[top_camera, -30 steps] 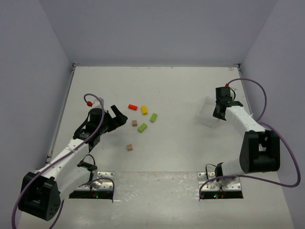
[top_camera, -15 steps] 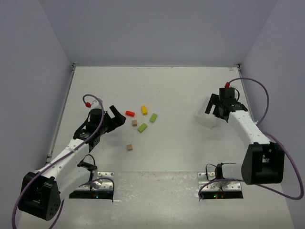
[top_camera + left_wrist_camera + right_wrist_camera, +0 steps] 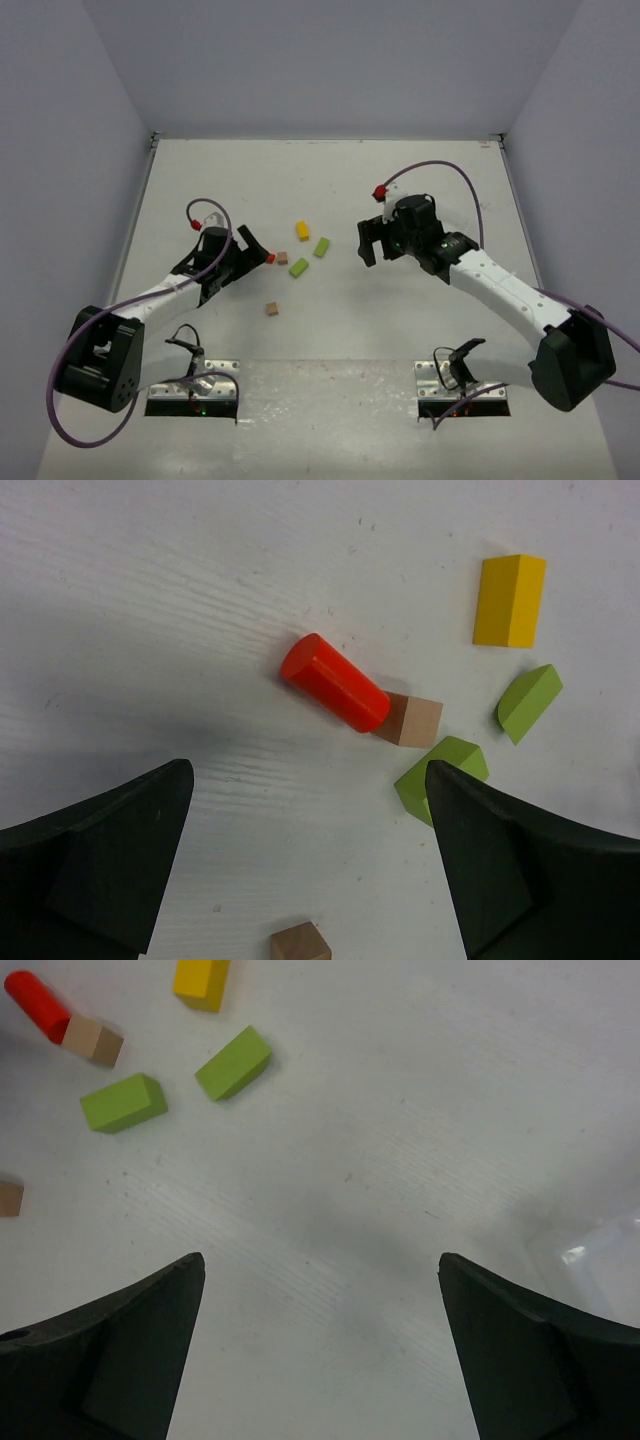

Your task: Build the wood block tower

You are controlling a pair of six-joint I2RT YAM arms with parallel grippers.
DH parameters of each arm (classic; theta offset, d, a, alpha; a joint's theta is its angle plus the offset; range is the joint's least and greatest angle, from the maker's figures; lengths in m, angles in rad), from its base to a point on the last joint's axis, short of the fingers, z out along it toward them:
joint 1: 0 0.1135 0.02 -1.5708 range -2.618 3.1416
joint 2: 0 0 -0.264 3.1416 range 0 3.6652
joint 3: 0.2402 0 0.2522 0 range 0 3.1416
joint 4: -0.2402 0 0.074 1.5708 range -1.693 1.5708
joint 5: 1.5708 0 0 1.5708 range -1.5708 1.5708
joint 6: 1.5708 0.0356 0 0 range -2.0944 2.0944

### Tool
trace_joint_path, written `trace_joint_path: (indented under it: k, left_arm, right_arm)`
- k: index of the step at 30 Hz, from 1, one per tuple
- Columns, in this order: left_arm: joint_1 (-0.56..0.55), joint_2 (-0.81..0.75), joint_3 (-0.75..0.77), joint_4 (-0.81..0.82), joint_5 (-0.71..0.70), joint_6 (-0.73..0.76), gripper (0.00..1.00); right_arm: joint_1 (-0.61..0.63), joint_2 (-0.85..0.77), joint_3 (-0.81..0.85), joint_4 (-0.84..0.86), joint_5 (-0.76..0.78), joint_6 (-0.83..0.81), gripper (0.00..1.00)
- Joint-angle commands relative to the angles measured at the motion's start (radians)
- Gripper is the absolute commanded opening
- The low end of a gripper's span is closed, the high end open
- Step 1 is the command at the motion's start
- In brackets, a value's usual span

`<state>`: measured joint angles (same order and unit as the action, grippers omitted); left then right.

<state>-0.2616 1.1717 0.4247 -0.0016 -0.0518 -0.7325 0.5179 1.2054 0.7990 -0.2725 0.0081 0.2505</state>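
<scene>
The wood blocks lie loose on the table, none stacked, and no tower shows in any view. A red-orange cylinder [image 3: 335, 683] touches a tan cube [image 3: 410, 720]. Beyond them lie a yellow block [image 3: 510, 600] and two lime green blocks [image 3: 530, 702] [image 3: 440, 775]. Another tan cube [image 3: 300, 943] sits nearer. My left gripper [image 3: 308, 775] [image 3: 256, 247] is open and empty, just short of the cylinder [image 3: 270, 258]. My right gripper [image 3: 320, 1260] [image 3: 370, 242] is open over bare table, right of the green blocks [image 3: 234, 1063] [image 3: 124, 1102].
A pale, glossy tray corner [image 3: 590, 1255] shows at the right edge of the right wrist view. Grey walls close in the table [image 3: 400, 180] on the left, back and right. The arms' base plates [image 3: 195, 392] sit at the near edge.
My right arm swung left from the tray to mid-table, and its jaws opened. My left gripper lowered toward the table. The red-orange cylinder shifted nearer, ending against the tan cube.
</scene>
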Motion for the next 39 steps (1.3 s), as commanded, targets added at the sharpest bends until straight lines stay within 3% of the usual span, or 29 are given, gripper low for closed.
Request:
trace_joint_path:
  k: [1, 15, 22, 39]
  left_arm:
    - [-0.014, 0.046, -0.006, 0.124, -0.008, -0.066, 0.97]
    - [-0.058, 0.161, -0.070, 0.257, 0.036, -0.155, 0.95]
    - [-0.074, 0.160, -0.089, 0.261, 0.023, -0.179, 0.95]
    - [-0.088, 0.152, -0.075, 0.256, 0.016, -0.183, 0.95]
  right_arm:
    - [0.090, 0.083, 0.020, 0.052, 0.028, -0.017, 0.99]
    - [0.114, 0.080, -0.124, 0.116, 0.098, 0.059, 0.99]
    - [0.116, 0.028, -0.191, 0.140, 0.037, 0.031, 0.99]
    - [0.207, 0.145, -0.141, 0.218, -0.048, -0.091, 0.99]
